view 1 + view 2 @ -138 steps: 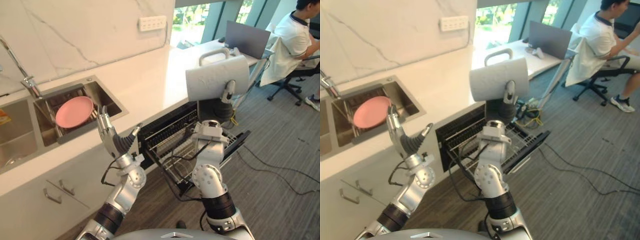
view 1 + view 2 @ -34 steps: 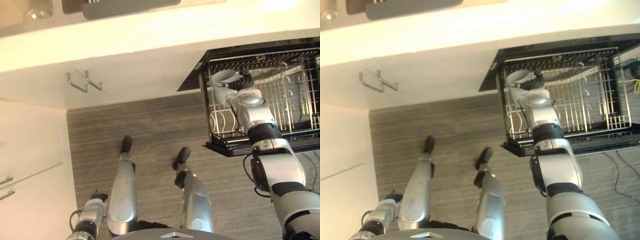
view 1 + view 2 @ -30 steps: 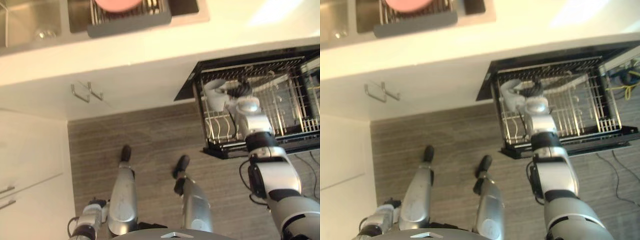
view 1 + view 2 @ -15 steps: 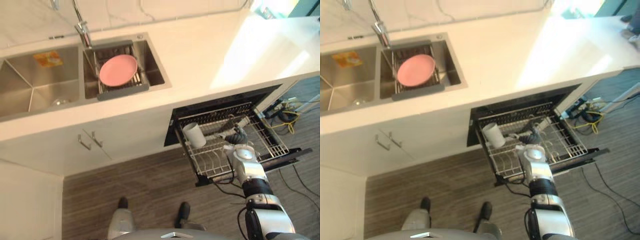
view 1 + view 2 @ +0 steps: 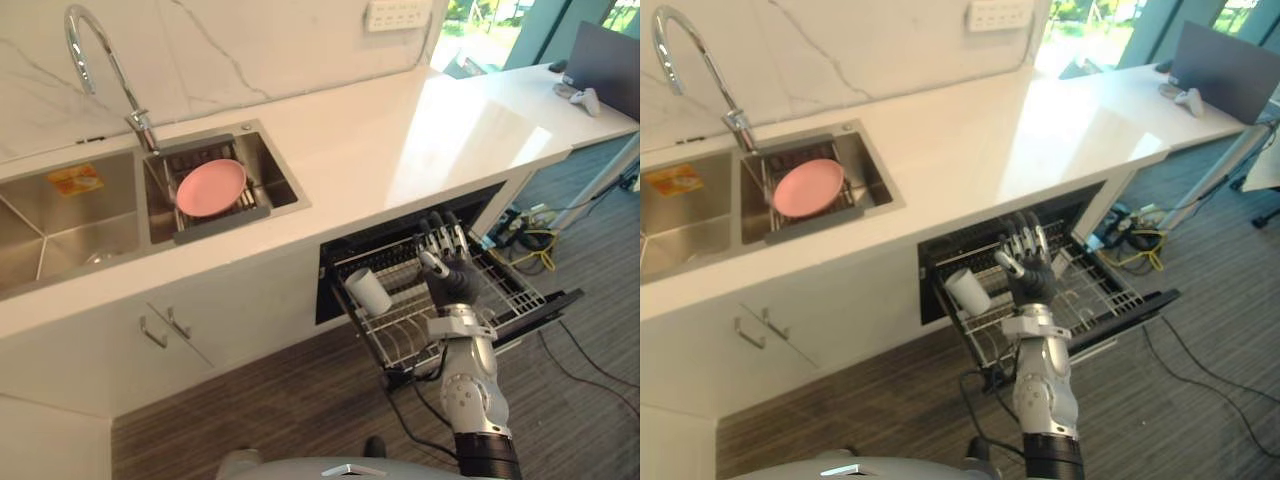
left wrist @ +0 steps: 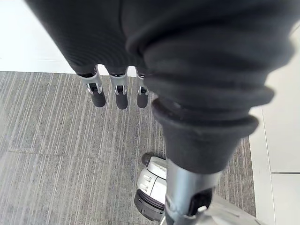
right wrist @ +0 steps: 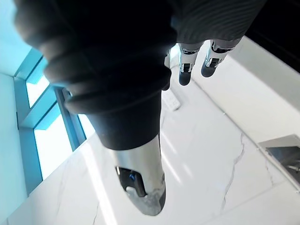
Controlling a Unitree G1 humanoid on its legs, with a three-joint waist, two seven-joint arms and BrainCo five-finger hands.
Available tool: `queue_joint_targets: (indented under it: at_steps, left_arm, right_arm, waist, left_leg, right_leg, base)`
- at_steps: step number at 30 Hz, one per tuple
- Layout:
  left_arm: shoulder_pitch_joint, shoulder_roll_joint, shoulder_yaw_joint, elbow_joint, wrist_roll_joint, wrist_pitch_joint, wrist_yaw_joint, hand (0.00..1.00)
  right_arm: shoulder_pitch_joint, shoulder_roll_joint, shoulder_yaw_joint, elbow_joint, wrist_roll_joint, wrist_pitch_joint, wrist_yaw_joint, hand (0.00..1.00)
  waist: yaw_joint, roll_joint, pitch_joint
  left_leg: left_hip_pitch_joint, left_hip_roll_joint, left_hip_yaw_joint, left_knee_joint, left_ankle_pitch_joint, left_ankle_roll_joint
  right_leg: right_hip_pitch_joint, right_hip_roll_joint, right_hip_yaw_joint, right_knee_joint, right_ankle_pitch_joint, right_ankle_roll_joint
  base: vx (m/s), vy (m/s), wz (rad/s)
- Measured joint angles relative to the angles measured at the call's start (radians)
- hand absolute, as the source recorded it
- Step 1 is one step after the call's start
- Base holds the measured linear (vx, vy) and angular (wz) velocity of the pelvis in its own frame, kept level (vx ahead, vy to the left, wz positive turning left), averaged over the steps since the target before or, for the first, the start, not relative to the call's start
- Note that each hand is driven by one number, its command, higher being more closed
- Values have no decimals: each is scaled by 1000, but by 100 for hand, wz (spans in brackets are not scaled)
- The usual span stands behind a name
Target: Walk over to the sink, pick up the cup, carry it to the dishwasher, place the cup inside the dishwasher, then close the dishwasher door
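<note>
Raised right hand (image 5: 445, 262) has left cup (image 5: 368, 291) resting in dishwasher rack (image 5: 402, 330).

Both eye views look steeply down, sharing the sink (image 5: 70, 225) and dishwasher (image 5: 330, 290).

1. Cup (image 5: 368, 291): one, in the dishwasher (image 5: 550, 303) rack.
2. Plate (image 5: 211, 187): one, at 10 o'clock from the cup.
3. Sink basins (image 5: 60, 225): two.
4. Faucet (image 5: 144, 130): one.
5. Cabinet handles (image 5: 152, 333): two, at 9 o'clock from the cup.
6. Laptop (image 5: 603, 55): one, at 2 o'clock.
7. Outlet strip (image 5: 397, 14): one, at 12 o'clock.
</note>
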Motion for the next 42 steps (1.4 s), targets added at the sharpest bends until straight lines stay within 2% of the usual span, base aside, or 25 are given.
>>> queue_joint_targets:
  at_steps: [2, 5, 7, 10, 11, 14, 15, 16, 18, 21, 23, 24, 25, 26, 27, 28, 29, 31, 32, 33, 35, 36, 38, 39, 42]
  left_arm:
    - [6, 2, 4, 0, -71, 0, -1, 0]
    - [16, 6, 31, 2, -300, 23, -25, 0]
    - [20, 7, 41, 15, -461, 25, -53, 0]
    - [25, 16, 41, 45, -621, 44, -105, 0]
    - [26, 11, 45, 55, -657, 58, -122, 0]
    - [37, -6, 107, 63, -640, 67, -153, 0]
    - [32, -21, 124, 68, -641, 58, -145, 0]
    - [35, -27, 139, 74, -631, 50, -138, 0]
    - [24, 12, 137, 79, -603, 40, -133, 0]
    - [-7, 63, 91, 93, -543, 5, -129, 0]
    - [-27, 74, 33, 94, -531, -23, -133, 0]
    - [-43, 84, -19, 113, -524, -34, -134, 0]
    - [-52, 88, -62, 121, -524, -43, -133, 0]
    - [-52, 91, -79, 121, -524, -49, -133, 0]
    - [-50, 93, -91, 119, -523, -51, -133, 0]
    - [-50, 101, -101, 112, -512, -50, -132, 0]
    - [-51, 108, -104, 107, -504, -50, -131, 0]
    - [-75, 133, -105, 108, -500, -37, -109, 0]
    - [-78, 135, -105, 108, -494, -29, -109, 0]
    - [-80, 137, -105, 108, -481, -16, -110, 0]
    - [-78, 145, -106, 107, -456, -6, -111, 0]
    - [-84, 140, -105, 108, -445, -6, -108, 0]
    - [-91, 95, -91, 85, -423, 3, -84, 0]
    - [-91, 86, -77, 81, -418, 4, -78, 0]
    - [-91, 81, -33, 77, -416, 23, -69, 0]
  right_arm:
    - [-1, 0, 16, -28, 10, -9, 0, 0]
    - [2, 3, 74, -31, 19, -11, -18, 0]
    - [2, 2, 125, -37, -1, -37, -73, 0]
    - [-7, 1, 134, -55, -44, -71, -154, 0]
    - [-26, 0, 124, -55, -59, -79, -192, 0]
    - [-47, -9, 89, -113, -81, -97, -250, 0]
    - [-46, -28, 70, -131, -81, -97, -261, 0]
    - [-42, -32, 55, -129, -81, -95, -272, 0]
    - [-36, -33, 53, -126, -81, -98, -290, 0]
    - [-47, -45, 36, -90, -79, -104, -336, 0]
    - [-48, -49, 23, -48, -76, -105, -352, 0]
    - [-50, -50, 14, -12, -80, -104, -355, 0]
    - [-49, -47, 15, 2, -86, -104, -364, 0]
    - [-49, -47, 17, 3, -111, -104, -380, 0]
    - [-54, -48, 24, 2, -139, -104, -399, 0]
    - [-65, -47, 42, 2, -157, -103, -400, 0]
    - [-71, -48, 51, 0, -157, -103, -399, 0]
    - [-84, -48, 53, -11, -157, -82, -388, 0]
    - [-86, -48, 52, -13, -157, -81, -384, 0]
    - [-84, -50, 48, -19, -157, -80, -371, 0]
    - [-62, -51, 28, -33, -155, -81, -346, 0]
    - [-37, -56, 11, -50, -154, -81, -344, 0]
    - [13, -83, -17, -114, -149, -81, -322, 0]
    - [14, -86, -16, -133, -148, -81, -313, 0]
    - [6, -86, -13, -186, -140, -83, -280, 0]
  waist:
    - [3, 0, 0]
    - [7, -2, 3]
    - [3, -3, 29]
    - [10, -6, 44]
    - [18, -20, 51]
    - [3, -16, 47]
    - [1, -9, 46]
    - [10, 3, 45]
    - [-13, -49, 35]
    - [-12, -90, 14]
    - [-13, -88, 7]
    - [-10, -81, 8]
    - [-18, -68, 11]
    - [-21, -65, 13]
    - [-21, -60, 16]
    - [-25, -53, 32]
    - [-25, -65, 36]
    - [-25, -97, 40]
    - [-27, -98, 41]
    - [-37, -99, 41]
    - [-58, -116, 38]
    - [-65, -114, 40]
    - [-56, -56, 33]
    - [-54, -45, 30]
    - [-47, -43, 23]
  left_leg:
    - [9, -7, 4, -16, 6, 5]
    - [2, -14, 33, 22, -6, 27]
    - [-62, -2, 63, 188, -33, 72]
    - [-123, 16, 56, 323, -37, 78]
    - [-113, 12, 41, 334, -34, 73]
    - [-90, 9, 24, 247, -83, 70]
    - [-66, 15, 34, 182, -81, -3]
    - [-59, 17, 54, 172, -77, -10]
    - [-56, -28, 50, 171, -81, -2]
    - [-61, -96, 43, 163, -89, 27]
    - [-55, -136, 21, 146, -96, 47]
    - [-36, -154, 9, 112, -84, 67]
    - [-5, -169, -6, 77, -70, 79]
    - [17, -176, -11, 63, -63, 82]
    - [69, -181, -11, 47, -53, 105]
    - [111, -177, -8, 42, -60, 115]
    - [123, -176, -9, 41, -62, 117]
    - [132, -158, -19, 34, -72, 113]
    - [129, -152, -21, 35, -75, 111]
    - [121, -146, -32, 42, -85, 107]
    - [89, -165, -66, 91, -127, 94]
    - [88, -166, -93, 121, -153, 83]
    - [91, -124, -117, 121, -170, 64]
    - [91, -115, -116, 114, -170, 61]
    - [105, -81, -109, 57, -153, 39]
  right_leg:
    - [2, -8, -2, 0, -1, 2]
    - [4, -18, -1, 0, -4, 8]
    - [14, -26, -12, 19, -19, 8]
    - [20, -35, -16, 22, -29, 3]
    - [27, -45, 5, 23, -35, 7]
    - [25, -59, 38, 21, -45, 16]
    - [23, -61, 39, 13, -54, 24]
    - [38, -61, 44, 26, -60, 21]
    - [48, -88, 46, 66, -74, 39]
    - [44, -148, 33, 83, -85, 49]
    - [10, -188, 31, 178, -96, 38]
    - [-70, -212, 40, 334, -100, 3]
    - [-150, -234, 62, 514, -86, -101]
    - [-183, -244, 75, 591, -58, -139]
    - [-231, -256, 118, 702, 7, -151]
    - [-252, -246, 134, 794, -26, -110]
    - [-264, -231, 132, 824, -70, -100]
    - [-291, -109, 113, 750, -204, -82]
    - [-290, -70, 114, 680, -210, -72]
    - [-273, -11, 123, 501, -201, -69]
    - [-233, 21, 201, 303, -104, -52]
    - [-222, 29, 210, 313, -56, -46]
    - [-194, 62, 164, 286, -85, -62]
    - [-192, 73, 162, 273, -82, -66]
    - [-167, 116, 158, 196, -43, -79]
  base:
    - [5, 5, 3]
    - [25, 15, -3]
    - [10, 44, 21]
    - [-61, 69, 11]
    - [-39, 118, -33]
    - [-37, 110, -28]
    - [-20, 194, -42]
    - [46, 165, -34]
    - [127, 100, 4]
    - [147, 145, 23]
    - [106, 150, 28]
    - [101, 183, 26]
    - [114, 186, 26]
    - [198, 161, 20]
    - [239, 88, 13]
    - [239, 60, 10]
    - [208, -8, 14]
    - [143, -62, 14]
    - [98, -117, 14]
    - [74, -103, 22]
    - [72, -153, 48]
    - [116, -194, 57]
    - [156, -155, 32]
    - [119, -93, -4]
    - [146, -113, -10]
